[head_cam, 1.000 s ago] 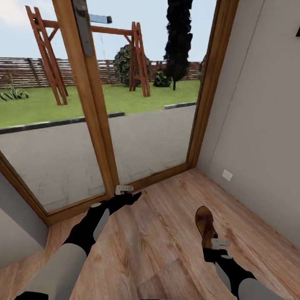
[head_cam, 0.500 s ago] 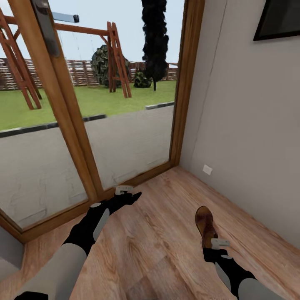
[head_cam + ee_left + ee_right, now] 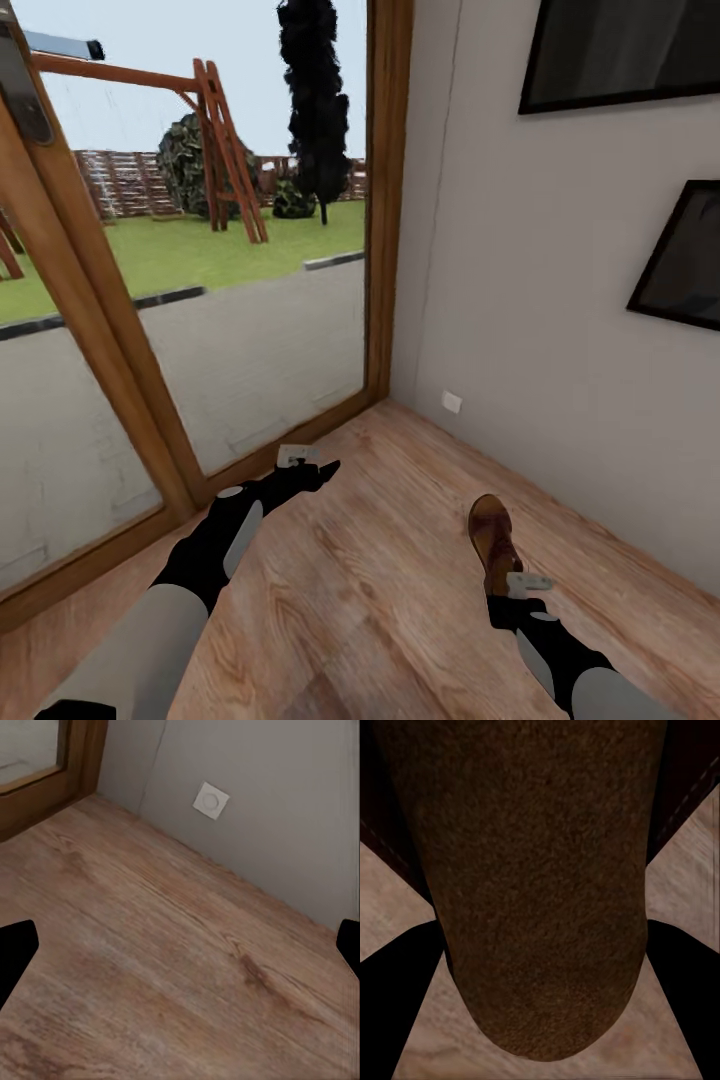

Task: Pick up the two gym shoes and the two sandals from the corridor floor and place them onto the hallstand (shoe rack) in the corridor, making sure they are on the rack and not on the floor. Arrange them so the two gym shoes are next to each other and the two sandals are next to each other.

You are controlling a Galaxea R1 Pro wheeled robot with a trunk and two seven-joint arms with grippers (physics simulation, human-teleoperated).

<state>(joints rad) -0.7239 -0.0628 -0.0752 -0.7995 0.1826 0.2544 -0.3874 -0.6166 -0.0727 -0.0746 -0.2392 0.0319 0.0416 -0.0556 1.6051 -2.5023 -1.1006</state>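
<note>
Head view: the right hand (image 3: 508, 580) is clamped on the heel end of 1 brown shoe (image 3: 492, 538), held out in front of the arm above the wooden floor (image 3: 390, 560). The shoe's long axis runs away from the robot, toe pointing toward the grey wall (image 3: 560, 330) and slightly to the left. The left hand (image 3: 300, 458) reaches toward the wooden door frame (image 3: 120, 330) with nothing in it. 2 dark picture frames (image 3: 620, 50) hang on the wall, and a white socket (image 3: 452, 402) sits low near the corner.

Left wrist view: both black fingertips (image 3: 16, 952) stand well apart at the picture's edges, over bare floor (image 3: 150, 967), with the socket (image 3: 211, 800) on the wall beyond.

Right wrist view: the shoe's brown sole (image 3: 536, 870) lies between the 2 black fingers (image 3: 405, 1012), its rounded end nearest the camera.
</note>
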